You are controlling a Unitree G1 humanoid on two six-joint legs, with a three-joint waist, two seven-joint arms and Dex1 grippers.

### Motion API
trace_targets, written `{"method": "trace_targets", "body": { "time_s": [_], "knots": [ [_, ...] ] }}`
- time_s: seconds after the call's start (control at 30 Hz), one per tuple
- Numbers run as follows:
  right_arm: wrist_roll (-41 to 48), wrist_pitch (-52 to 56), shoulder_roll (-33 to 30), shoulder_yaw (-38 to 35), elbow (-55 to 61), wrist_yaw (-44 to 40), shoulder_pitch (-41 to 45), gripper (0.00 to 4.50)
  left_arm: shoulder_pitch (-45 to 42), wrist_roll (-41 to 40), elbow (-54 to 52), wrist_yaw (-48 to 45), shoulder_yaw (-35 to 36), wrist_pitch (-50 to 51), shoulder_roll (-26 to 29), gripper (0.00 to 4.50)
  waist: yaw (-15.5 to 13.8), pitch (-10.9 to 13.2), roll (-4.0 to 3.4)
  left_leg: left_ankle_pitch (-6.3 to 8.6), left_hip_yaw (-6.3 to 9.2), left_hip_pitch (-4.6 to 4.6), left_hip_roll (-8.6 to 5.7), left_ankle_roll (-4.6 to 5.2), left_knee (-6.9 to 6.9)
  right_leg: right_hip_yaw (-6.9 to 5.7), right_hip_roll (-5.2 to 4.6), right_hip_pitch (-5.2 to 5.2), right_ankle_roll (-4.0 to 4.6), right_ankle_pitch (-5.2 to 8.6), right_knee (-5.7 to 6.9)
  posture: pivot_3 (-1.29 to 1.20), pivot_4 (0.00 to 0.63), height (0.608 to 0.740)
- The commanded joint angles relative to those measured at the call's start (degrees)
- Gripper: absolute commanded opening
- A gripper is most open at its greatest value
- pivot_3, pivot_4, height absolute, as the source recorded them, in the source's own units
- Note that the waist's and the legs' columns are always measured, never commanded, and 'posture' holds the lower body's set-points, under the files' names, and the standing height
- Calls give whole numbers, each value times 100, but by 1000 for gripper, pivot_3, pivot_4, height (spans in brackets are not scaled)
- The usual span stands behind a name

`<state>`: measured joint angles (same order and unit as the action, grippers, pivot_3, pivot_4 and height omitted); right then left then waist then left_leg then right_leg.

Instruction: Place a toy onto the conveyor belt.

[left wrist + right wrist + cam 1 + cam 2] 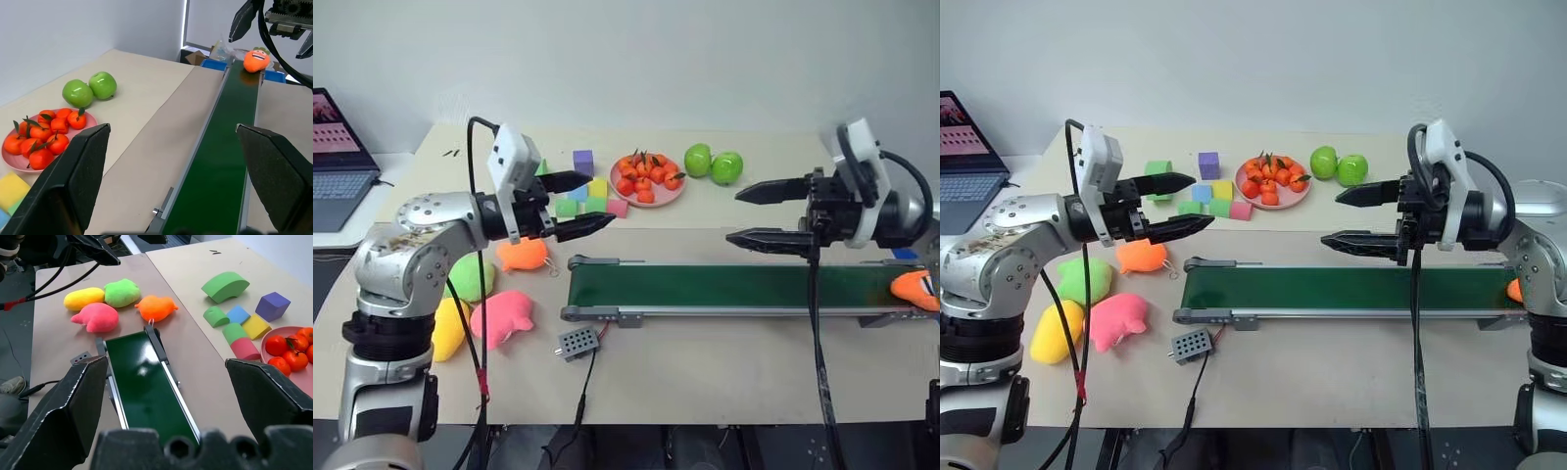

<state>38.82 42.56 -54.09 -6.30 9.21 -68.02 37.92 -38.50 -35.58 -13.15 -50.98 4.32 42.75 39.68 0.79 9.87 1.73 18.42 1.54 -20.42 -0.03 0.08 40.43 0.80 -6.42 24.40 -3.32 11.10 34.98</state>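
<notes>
Table [724, 362]: toy [256, 60] on belt [220, 161]; face seen via left wrist.

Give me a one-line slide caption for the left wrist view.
Open left end effector looks along the green conveyor belt to the orange-red face plush at its far end.

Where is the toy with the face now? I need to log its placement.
The toy lies on the conveyor belt at its right end, below the right gripper.
</notes>
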Motion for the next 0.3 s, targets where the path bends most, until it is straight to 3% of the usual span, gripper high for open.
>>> {"method": "trace_targets", "body": {
  "time_s": [0.03,0.3],
  "knots": [
    [-28,-187,67,-88,107,70,119,4500,-62,36,-42,39,169,-140,92,4383,1,0,0,0,0,0,0,0,0,0,0,0,0,0,0,0,150,738],
    [-81,-263,289,5,263,202,-63,4500,-35,157,141,51,128,-207,129,4383,1,0,0,0,0,0,0,-1,0,0,0,0,0,0,0,0,150,738]
  ]
}}
